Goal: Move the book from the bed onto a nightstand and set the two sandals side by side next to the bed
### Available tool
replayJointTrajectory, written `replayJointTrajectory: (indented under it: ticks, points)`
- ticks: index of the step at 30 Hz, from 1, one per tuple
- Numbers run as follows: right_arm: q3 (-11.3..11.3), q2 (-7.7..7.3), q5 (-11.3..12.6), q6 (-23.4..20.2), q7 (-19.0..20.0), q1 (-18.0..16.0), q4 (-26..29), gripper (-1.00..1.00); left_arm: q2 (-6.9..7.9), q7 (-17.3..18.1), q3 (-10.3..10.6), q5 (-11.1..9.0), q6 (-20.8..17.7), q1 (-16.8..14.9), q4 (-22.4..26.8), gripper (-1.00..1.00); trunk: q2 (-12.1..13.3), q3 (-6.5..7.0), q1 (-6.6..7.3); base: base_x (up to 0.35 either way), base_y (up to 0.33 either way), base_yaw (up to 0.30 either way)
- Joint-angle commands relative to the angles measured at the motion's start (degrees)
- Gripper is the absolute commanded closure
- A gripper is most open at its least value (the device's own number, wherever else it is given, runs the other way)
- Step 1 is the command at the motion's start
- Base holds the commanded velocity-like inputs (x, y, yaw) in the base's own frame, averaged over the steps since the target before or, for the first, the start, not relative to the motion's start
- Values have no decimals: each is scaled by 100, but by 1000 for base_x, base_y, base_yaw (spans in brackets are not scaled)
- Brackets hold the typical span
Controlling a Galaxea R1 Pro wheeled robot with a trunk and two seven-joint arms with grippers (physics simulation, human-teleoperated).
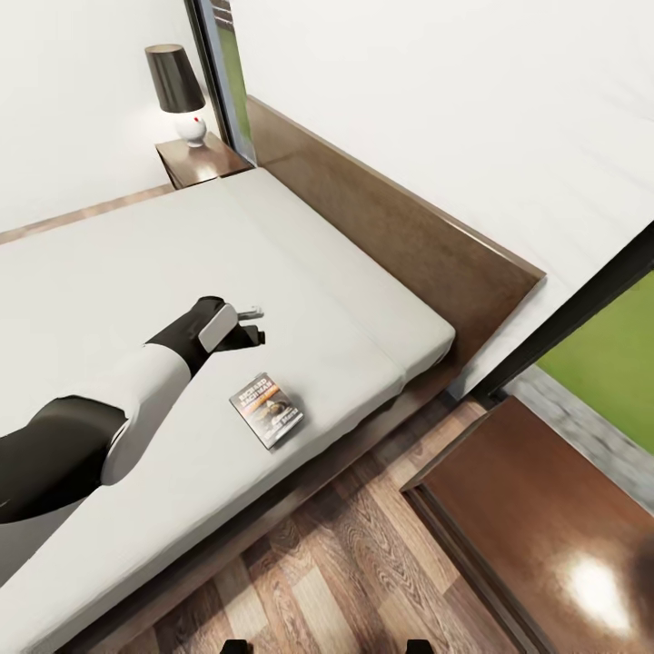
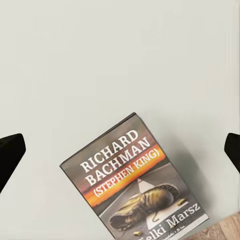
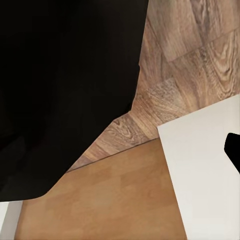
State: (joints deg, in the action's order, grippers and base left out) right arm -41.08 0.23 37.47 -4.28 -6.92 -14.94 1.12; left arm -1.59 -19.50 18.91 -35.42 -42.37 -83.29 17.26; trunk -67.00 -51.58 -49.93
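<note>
Here the book (image 1: pixel 267 411) lies flat on the grey mattress of the bed (image 1: pixel 109 272), close to the long edge that borders the wood floor (image 1: pixel 345 563), and the left fingers (image 1: pixel 247 324) hover over the mattress just beside it, spread wide and holding nothing. The head view takes in 1 nightstand (image 1: pixel 202 160) with a dark-shaded lamp (image 1: pixel 178 91) at the bed's far corner and a second nightstand (image 1: pixel 545 527) at the near corner by the headboard, while the left wrist view reads the cover's "RICHARD BACHMAN" lettering on the book (image 2: pixel 135 185) between 2 dark fingertips (image 2: pixel 11 152). The right wrist view looks at floor planks and a white surface with 1 fingertip (image 3: pixel 234 147) in frame, so I cannot tell how the right fingers stand.
</note>
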Motion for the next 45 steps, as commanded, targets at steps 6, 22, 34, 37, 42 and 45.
replayJointTrajectory:
  ticks: [6, 22, 34, 37, 42, 45]
  points:
    - [-43, -4, 39, -37, -29, 0, 15, -100, -12, -63, 36, -61, -29, -22, 11, -100, -2, -4, 0, 0, 0, 0]
    - [-50, 11, 15, -38, -29, 0, 20, -100, 2, -43, 44, -61, -41, -29, 9, -100, -2, -4, 0, 0, 0, 0]
    - [-50, 11, 33, -41, -29, 0, 10, -100, 17, -31, 49, -61, -43, -29, 6, -100, -2, -4, 0, 0, 0, 0]
    - [-49, 6, 39, -46, -29, 0, 11, -100, 18, -37, 51, -57, -43, -29, 6, -100, -2, -4, 0, 0, 0, 0]
    - [-49, 4, 40, -46, -29, 0, 9, -100, 18, -46, 50, -51, -43, -29, 6, -100, -2, -4, 0, 0, 0, 0]
    - [-49, 4, 41, -47, -29, 0, 6, -100, 18, -50, 50, -47, -43, -29, 6, -100, -2, -4, 0, 0, 0, 0]
